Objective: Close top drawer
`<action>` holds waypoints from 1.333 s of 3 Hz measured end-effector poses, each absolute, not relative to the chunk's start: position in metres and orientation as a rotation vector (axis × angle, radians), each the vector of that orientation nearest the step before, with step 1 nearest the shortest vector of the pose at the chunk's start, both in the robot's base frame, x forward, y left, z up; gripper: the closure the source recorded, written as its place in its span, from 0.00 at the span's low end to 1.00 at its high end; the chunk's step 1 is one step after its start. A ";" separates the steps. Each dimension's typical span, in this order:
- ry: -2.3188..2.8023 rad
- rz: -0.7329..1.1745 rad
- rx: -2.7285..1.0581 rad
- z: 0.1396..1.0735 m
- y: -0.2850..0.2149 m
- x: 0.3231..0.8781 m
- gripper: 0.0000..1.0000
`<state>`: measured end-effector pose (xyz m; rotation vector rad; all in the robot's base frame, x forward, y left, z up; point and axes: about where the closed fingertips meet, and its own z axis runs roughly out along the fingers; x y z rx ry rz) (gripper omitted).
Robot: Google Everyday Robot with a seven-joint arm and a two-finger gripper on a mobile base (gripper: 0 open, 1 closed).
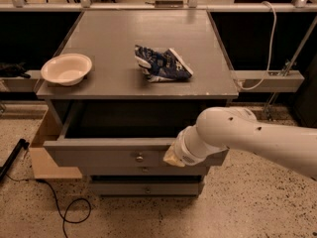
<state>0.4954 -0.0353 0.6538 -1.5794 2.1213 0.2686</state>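
The top drawer (94, 155) of the grey cabinet stands pulled out, its deep dark box open to view. A small round metal knob (139, 157) sits at the centre of its front panel. My gripper (172, 157) is at the end of the white arm (247, 138), which reaches in from the right. It is pressed against the drawer's front panel just right of the knob. Its fingers show past the wrist.
Two lower drawer fronts (147, 188) sit shut beneath. On the cabinet top (119, 38) lie a white bowl (66, 68) and a crumpled blue bag (161, 63). A cardboard box (45, 152) stands at the cabinet's left, and a black cable (64, 213) lies on the floor.
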 end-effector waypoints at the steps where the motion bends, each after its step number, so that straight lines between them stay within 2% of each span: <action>1: 2.063 0.281 -1.596 0.657 -0.032 0.503 1.00; 3: 2.002 0.296 -1.620 0.662 -0.017 0.506 1.00; 4: 2.041 0.274 -1.612 0.653 -0.032 0.510 1.00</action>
